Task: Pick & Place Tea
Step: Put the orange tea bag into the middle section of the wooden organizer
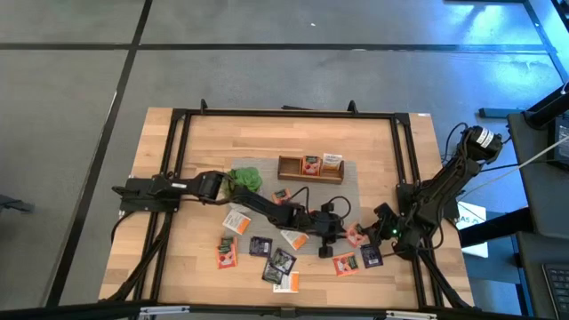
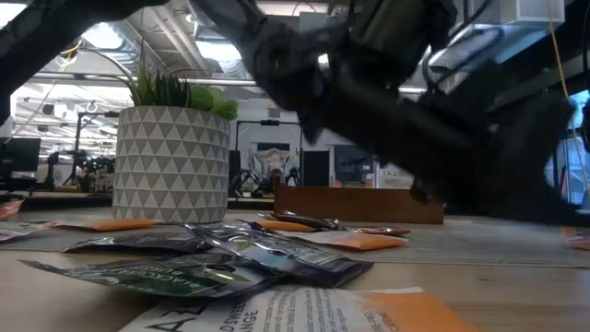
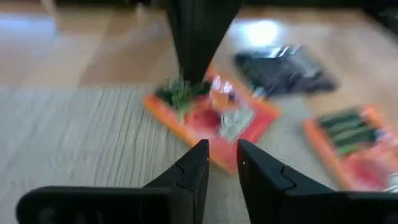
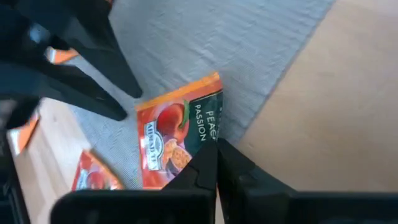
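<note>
High view showed both arms meeting near the front right of the table [image 1: 151, 178], the left gripper [image 1: 336, 233] reaching across from the left and the right gripper [image 1: 378, 229] coming in from the right edge, with one orange-red tea sachet [image 1: 355, 236] lying between their tips. Right wrist view had that arm's two fingers pressed together with no gap, their tips at the edge of the peach sachet [image 4: 179, 135], which lay flat, partly on the grey mat [image 4: 205, 43] and partly on bare wood; I could not tell whether a corner was pinched or the jaws had shut on nothing. Left wrist view showed its own fingers a narrow way apart and empty, poised just over the same sachet [image 3: 214, 118], the other arm's dark tips touching down on its far side. Two sachets already sat in the wooden box [image 1: 311, 167] behind, and the remaining sachets [image 1: 267, 253] were scattered across the front. The worry, as I saw it, was crowding: two sets of fingers so near one thin packet could knock together, or one could slide the packet from under the other. A flat sachet on cloth also gave little to grab, so a closed jaw might have lifted away with nothing, or dragged the mat along.
</note>
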Robot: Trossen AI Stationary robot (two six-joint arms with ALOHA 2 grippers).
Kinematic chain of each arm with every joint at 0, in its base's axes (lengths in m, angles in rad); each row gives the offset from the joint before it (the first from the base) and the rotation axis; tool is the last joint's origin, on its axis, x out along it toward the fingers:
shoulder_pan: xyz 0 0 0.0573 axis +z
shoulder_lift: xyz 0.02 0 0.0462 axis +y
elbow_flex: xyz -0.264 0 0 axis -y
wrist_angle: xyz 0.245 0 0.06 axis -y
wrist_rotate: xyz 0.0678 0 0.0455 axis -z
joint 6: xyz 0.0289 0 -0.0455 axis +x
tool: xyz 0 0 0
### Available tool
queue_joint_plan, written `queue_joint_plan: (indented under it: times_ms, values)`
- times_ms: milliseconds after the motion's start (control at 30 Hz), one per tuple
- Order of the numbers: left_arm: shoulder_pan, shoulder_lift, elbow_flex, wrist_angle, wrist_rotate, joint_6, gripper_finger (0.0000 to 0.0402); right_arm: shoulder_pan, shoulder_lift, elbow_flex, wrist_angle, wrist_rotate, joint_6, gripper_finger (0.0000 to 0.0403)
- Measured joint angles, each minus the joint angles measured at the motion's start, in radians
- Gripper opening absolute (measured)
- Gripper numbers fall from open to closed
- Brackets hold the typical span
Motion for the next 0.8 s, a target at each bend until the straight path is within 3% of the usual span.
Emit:
queue_joint_plan:
  times_ms: [267,433,600,800]
  values:
    - [-0.004,-0.167,0.0,-0.057,0.017,0.091,0.0079,-0.004,-0.002,0.191,-0.331,0.017,-0.089,0.0004]
    - [-0.014,-0.319,0.001,-0.29,-0.027,0.199,0.0081,-0.028,-0.002,0.368,-0.57,0.105,-0.229,0.0004]
    - [-0.011,-0.461,0.001,-0.509,-0.045,0.187,0.0078,-0.106,-0.003,0.523,-0.708,0.187,-0.455,0.0004]
    - [-0.054,-0.588,-0.062,-0.556,-0.037,0.175,0.0079,-0.258,-0.003,0.647,-0.688,0.182,-0.84,0.0003]
